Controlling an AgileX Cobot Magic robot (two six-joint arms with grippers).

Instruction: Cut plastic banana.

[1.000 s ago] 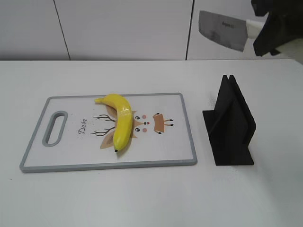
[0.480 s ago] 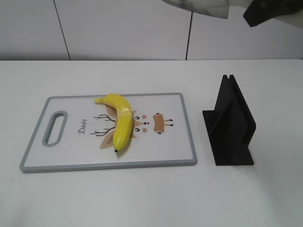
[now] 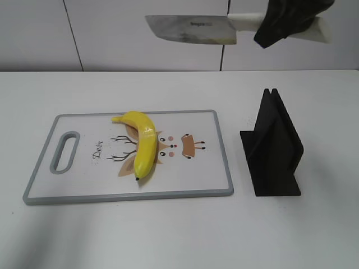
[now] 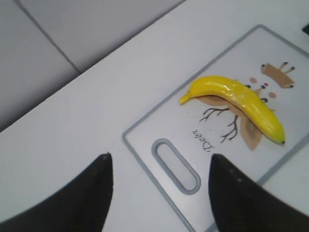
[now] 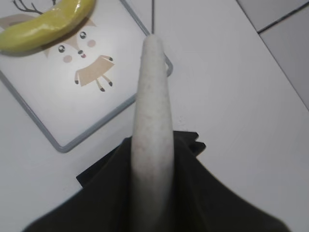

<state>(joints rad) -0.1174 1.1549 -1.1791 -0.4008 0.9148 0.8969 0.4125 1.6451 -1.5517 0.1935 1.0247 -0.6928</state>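
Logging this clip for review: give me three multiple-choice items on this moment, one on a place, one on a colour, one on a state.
1. Where does the plastic banana lie?
A. on the cutting board
B. in the black stand
C. on the bare table

2. What colour is the knife handle?
A. red
B. white
C. blue

3. What is the right gripper doing?
A. hanging open
B. gripping the banana
C. holding the knife in the air

Answers: 1 A, it rests across the deer print; 2 B, pale handle beside the steel blade; 3 C, blade level, high above the board.

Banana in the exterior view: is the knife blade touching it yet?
No, the knife hangs high above the table, well clear of the banana lying on the cutting board.
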